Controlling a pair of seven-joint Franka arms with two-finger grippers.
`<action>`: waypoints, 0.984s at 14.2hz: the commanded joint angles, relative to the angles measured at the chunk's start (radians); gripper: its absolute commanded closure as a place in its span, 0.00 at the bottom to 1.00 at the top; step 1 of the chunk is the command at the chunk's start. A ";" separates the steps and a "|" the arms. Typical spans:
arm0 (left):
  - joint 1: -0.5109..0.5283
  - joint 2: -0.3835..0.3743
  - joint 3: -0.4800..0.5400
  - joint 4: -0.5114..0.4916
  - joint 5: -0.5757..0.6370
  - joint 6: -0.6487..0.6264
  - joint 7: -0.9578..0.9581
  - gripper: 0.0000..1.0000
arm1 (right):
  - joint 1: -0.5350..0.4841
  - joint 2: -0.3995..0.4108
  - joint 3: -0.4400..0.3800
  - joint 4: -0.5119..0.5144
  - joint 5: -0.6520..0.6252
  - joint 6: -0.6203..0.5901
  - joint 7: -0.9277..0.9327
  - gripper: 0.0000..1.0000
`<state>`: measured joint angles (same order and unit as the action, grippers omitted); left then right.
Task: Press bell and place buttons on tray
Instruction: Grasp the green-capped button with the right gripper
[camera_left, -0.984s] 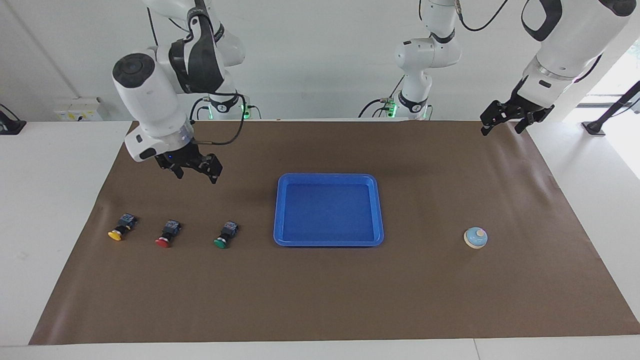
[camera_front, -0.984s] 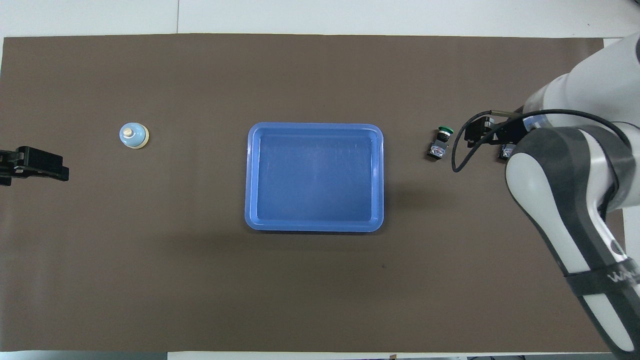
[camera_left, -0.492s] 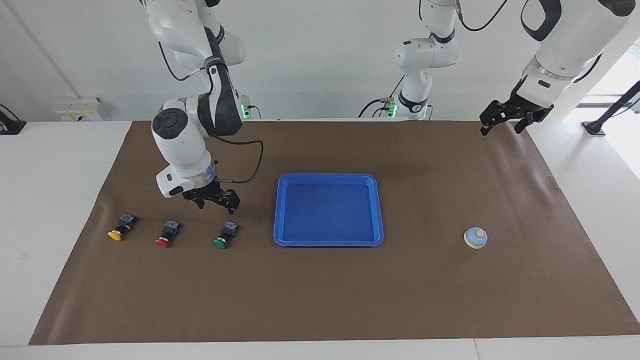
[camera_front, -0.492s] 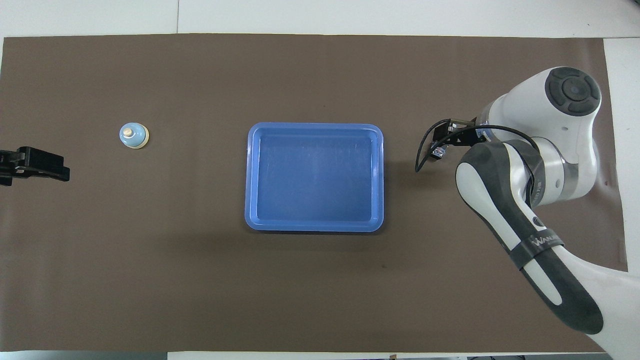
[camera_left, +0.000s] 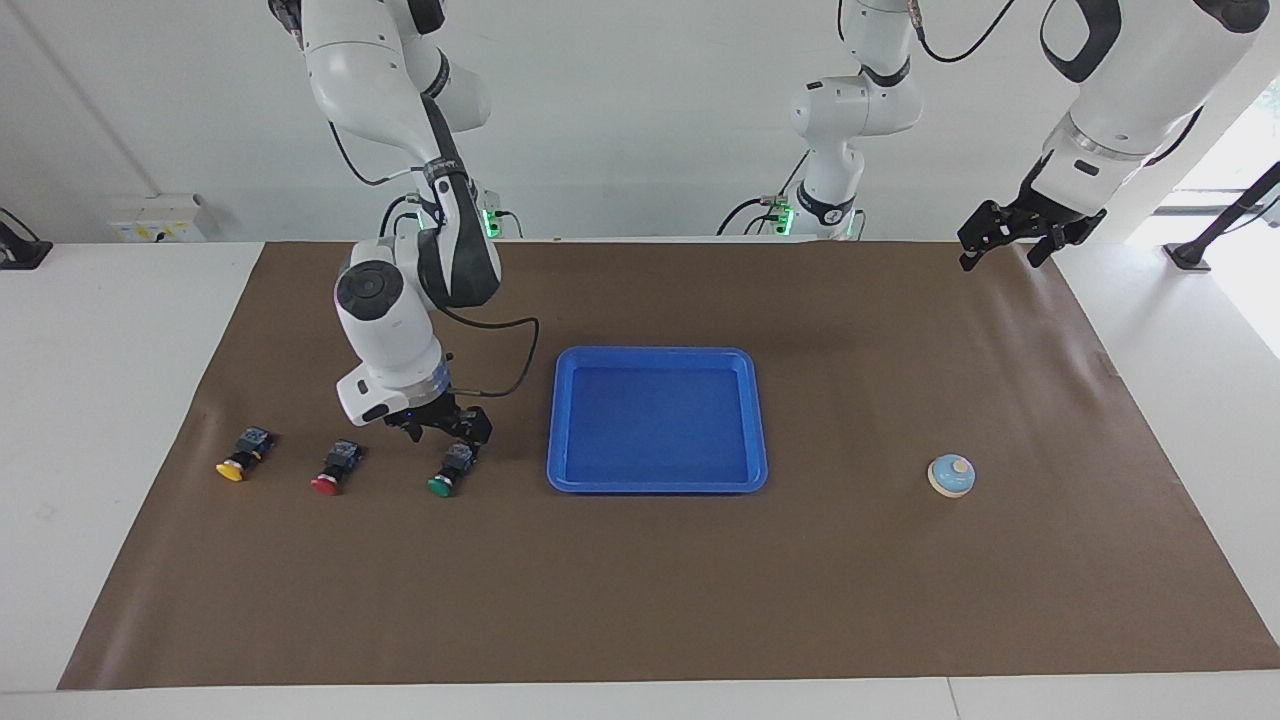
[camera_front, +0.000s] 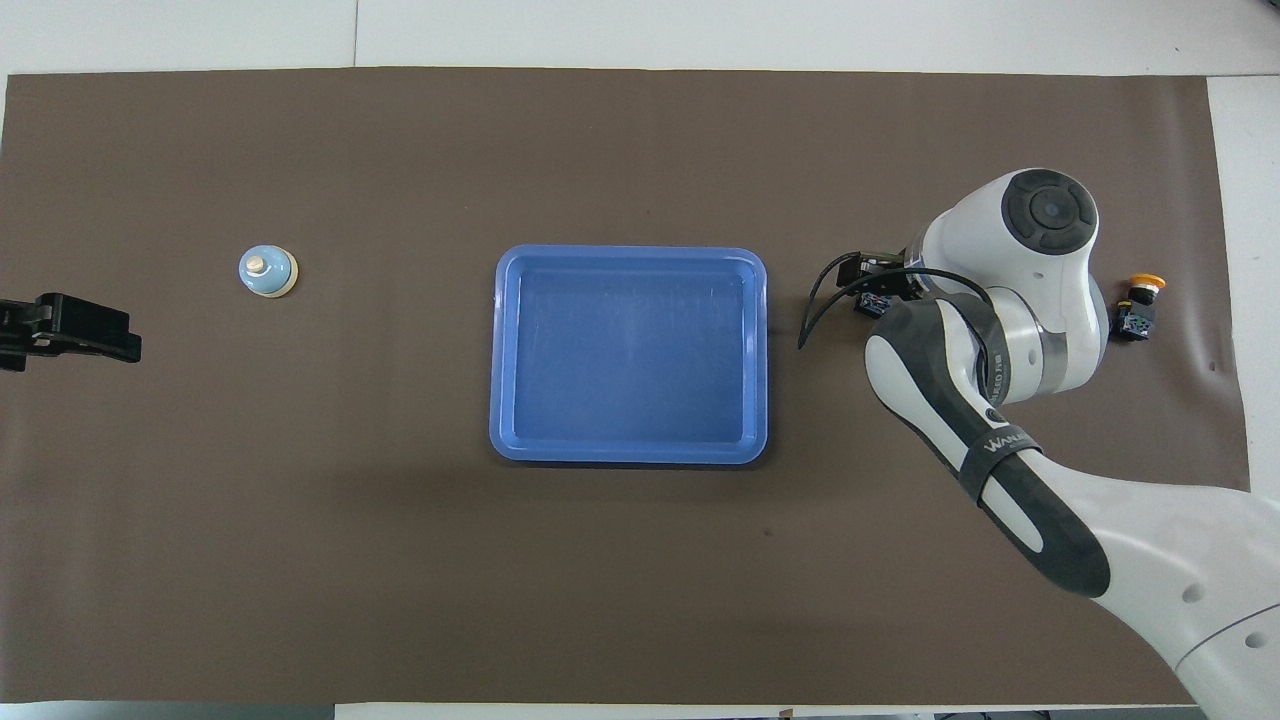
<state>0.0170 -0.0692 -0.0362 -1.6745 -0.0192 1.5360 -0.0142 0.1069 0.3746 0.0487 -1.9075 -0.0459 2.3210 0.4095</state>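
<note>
Green button (camera_left: 446, 476) under right gripper (camera_left: 449, 428), hidden overhead, left gripper (camera_left: 1015, 237) waiting

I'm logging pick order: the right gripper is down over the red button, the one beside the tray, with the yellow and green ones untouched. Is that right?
Not quite. In the facing view the right gripper is down over the green button, the one beside the tray. The red button and the yellow button are the untouched ones.
</note>
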 joint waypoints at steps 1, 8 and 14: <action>-0.009 -0.003 0.009 0.012 -0.001 -0.013 -0.006 0.00 | 0.001 0.019 0.002 0.001 -0.022 0.049 0.034 0.00; -0.002 -0.003 0.010 0.012 -0.001 -0.013 -0.006 0.00 | 0.017 0.038 0.002 0.001 -0.026 0.060 0.054 0.97; -0.002 -0.003 0.010 0.012 -0.001 -0.013 -0.006 0.00 | 0.016 0.032 0.000 0.062 -0.026 -0.020 0.049 1.00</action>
<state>0.0177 -0.0692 -0.0304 -1.6720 -0.0192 1.5360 -0.0142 0.1268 0.4078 0.0462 -1.8972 -0.0562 2.3573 0.4389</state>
